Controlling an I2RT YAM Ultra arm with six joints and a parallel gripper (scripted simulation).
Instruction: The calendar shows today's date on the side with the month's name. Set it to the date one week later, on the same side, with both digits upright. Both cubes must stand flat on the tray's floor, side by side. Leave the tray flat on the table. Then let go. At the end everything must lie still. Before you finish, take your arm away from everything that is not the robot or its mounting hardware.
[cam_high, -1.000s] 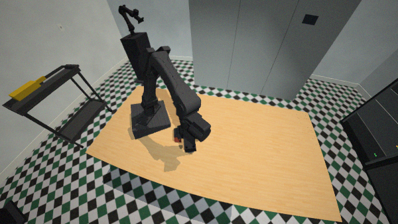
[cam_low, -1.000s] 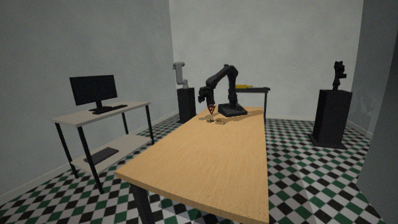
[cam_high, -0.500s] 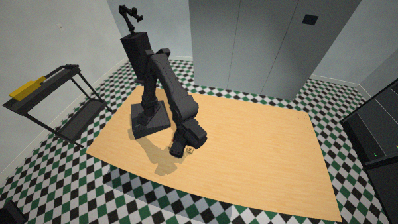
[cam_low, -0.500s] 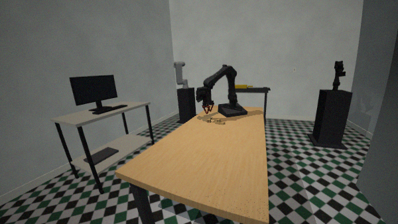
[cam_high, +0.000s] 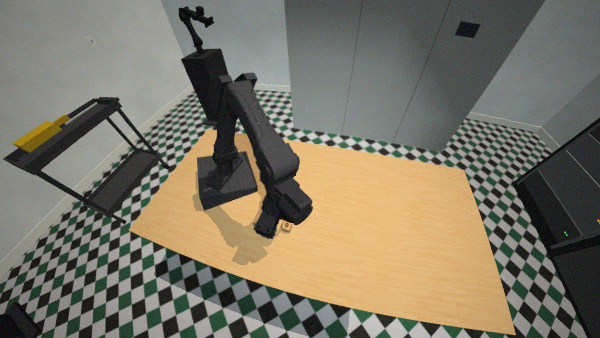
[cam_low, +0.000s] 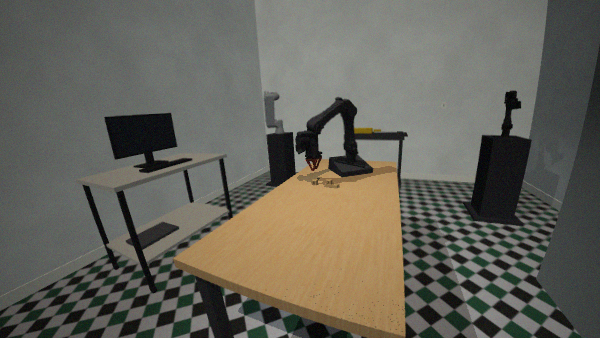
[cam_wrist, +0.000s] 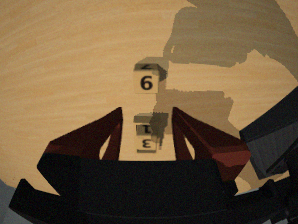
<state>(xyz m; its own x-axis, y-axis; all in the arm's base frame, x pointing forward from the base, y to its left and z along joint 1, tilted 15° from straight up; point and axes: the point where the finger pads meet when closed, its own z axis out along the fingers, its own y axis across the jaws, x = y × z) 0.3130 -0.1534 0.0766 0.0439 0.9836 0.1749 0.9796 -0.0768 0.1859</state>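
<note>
only the wrist view gives the markings. it looks down past the tool (cam_wrist: 148, 112), whose two dark red fingers stand about half spread with nothing pinched between them. in the gap between them, lower down on the worktop (cam_wrist: 67, 43), lies a pale wooden piece with a "3" (cam_wrist: 150, 143) on its upper face and a dark blurred mark just above that. whether this is the tray, a cube in it, or both, i cannot tell. just beyond the fingertips stands a separate cube with a "6" (cam_wrist: 147, 83) on top, directly on the wood and in line with the "3" piece. the arm's shadow falls over part of the "3" piece.

the exterior view shows height, which the wrist view does not. from there the red fingertips hang above the worktop, with clear space under them, and the calendar parts are only a few small pale shapes (cam_low: 325, 183) on the wood below, near the arm's base (cam_low: 367, 169) at the far end of the long worktop. no digit can be read there.

the top view hides nearly all of it. the arm's wrist (cam_high: 287, 197) covers the tool and the "3" piece, and only the one small cube (cam_high: 287, 226) peeks out just beside the wrist's lower end, too small to read.
</note>
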